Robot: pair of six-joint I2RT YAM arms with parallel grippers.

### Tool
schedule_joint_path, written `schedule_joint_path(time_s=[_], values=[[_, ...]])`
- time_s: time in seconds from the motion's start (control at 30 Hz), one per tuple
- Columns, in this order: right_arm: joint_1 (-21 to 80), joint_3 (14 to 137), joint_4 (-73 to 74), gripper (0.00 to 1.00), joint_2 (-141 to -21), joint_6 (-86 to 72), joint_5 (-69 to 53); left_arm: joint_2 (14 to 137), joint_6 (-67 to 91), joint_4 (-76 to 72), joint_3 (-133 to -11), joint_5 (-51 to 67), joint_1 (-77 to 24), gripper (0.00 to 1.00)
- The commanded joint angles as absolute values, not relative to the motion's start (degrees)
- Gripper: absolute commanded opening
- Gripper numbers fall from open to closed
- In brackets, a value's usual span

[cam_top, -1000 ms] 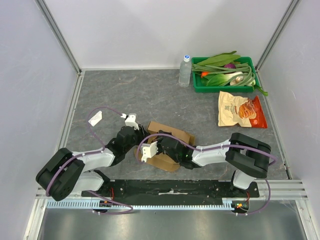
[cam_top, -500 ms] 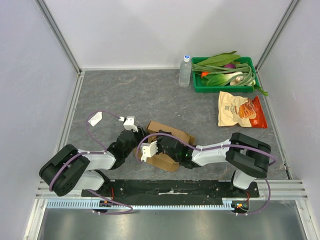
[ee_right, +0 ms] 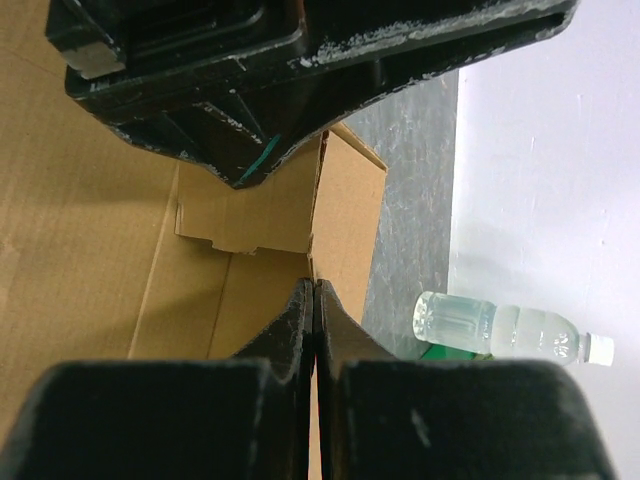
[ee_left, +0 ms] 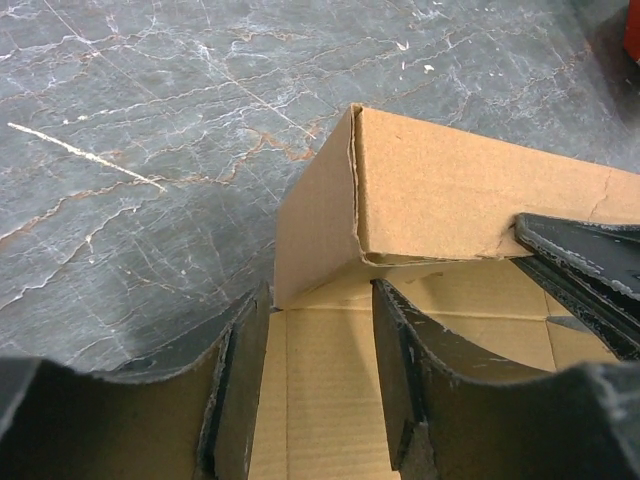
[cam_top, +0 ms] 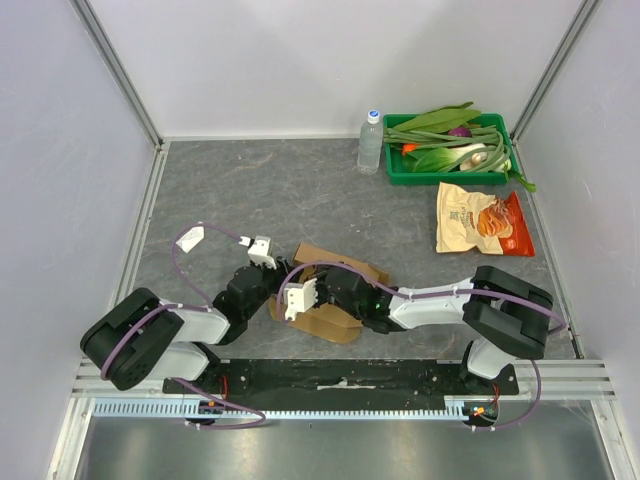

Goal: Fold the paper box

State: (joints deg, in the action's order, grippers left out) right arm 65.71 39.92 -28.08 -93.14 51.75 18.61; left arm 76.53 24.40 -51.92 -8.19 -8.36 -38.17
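Plain brown paper box (cam_top: pixel 345 265), partly folded (one wall raised, base panel flat).

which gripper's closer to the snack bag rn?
Right. The right gripper is over the paper box mid-table, with the snack bag off to its right and farther back. The left gripper sits at the box's left end, farther from the bag.

No readable text (print on the snack bag (cam_top: pixel 470 222) blurs).
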Motion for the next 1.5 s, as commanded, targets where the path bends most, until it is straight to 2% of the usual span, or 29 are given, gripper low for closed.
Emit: schedule_joint_path(time_s=[0.0,0.4,0.5,0.63,0.73,0.87,0.9,1.03,1.07,1.17,1.2,1.3,1.47], values=[[65.4,40.4,-21.9,0.00,-91.9,48.7,10.7,77.5,21.3,-59.2,-10.5,-9.0,-38.1,0.53],[63.8,42.2,-19.7,0.00,-91.8,47.4,8.7,80.0,21.9,-57.0,-12.9,-10.3,-38.3,0.52],[63.6,42.6,-19.9,0.00,-92.5,46.5,8.5,81.9,23.0,-58.1,-13.0,-13.1,-38.4,0.46],[63.8,43.5,-19.5,0.00,-92.5,45.7,8.5,83.3,23.1,-58.2,-13.3,-21.9,-40.5,0.24],[64.0,43.9,-19.8,0.00,-92.5,45.1,9.1,83.5,24.0,-56.4,-13.8,-29.2,-43.1,0.18],[64.2,43.4,-20.3,0.00,-92.6,43.9,9.1,84.5,25.9,-52.5,-15.6,-36.2,-45.3,0.14],[64.6,43.4,-20.3,0.00,-92.8,43.6,9.2,85.0,26.5,-51.3,-16.1,-37.5,-45.7,0.14],[65.2,43.2,-20.7,0.00,-93.1,42.0,9.3,86.7,28.6,-50.0,-17.1,-40.3,-46.3,0.39],[65.1,43.0,-20.8,0.00,-93.0,41.6,9.5,87.4,28.6,-50.4,-17.1,-40.1,-46.3,0.39],[65.3,42.8,-21.1,0.00,-92.7,40.6,9.0,88.2,28.9,-50.4,-17.9,-40.3,-46.3,0.32],[65.4,42.9,-21.0,0.00,-92.7,40.4,8.8,88.8,28.8,-50.0,-18.2,-41.1,-46.3,0.22],[65.8,42.6,-21.1,0.00,-92.5,39.6,8.8,90.6,31.0,-44.6,-21.6,-44.7,-46.4,0.04],[66.3,42.4,-21.4,0.00,-92.4,38.5,9.2,91.9,36.2,-38.2,-23.0,-49.1,-46.8,0.02]])
